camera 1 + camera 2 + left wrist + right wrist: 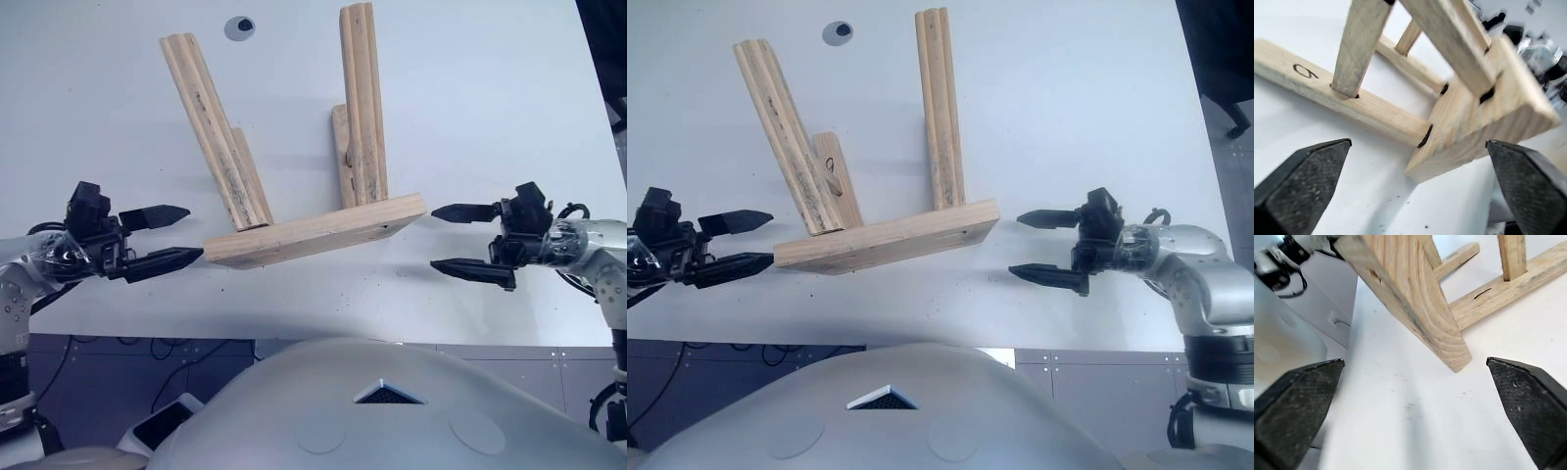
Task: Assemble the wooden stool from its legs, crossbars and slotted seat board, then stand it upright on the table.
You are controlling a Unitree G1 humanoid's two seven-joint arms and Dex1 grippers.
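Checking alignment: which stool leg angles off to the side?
The left leg: from the seat board it slants away toward the robot's left, while the right leg runs almost straight ahead.

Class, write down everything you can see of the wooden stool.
The stool looks assembled and lies on its side on the table, not yet upright. It is pale bare wood with dark smudges. Its seat board stands on edge nearest the robot; the legs sit in its slots and point away, the lower ones resting on the table. A crossbar links a lower leg to an upper one. The open left gripper and right gripper flank the board's ends, apparently not touching.
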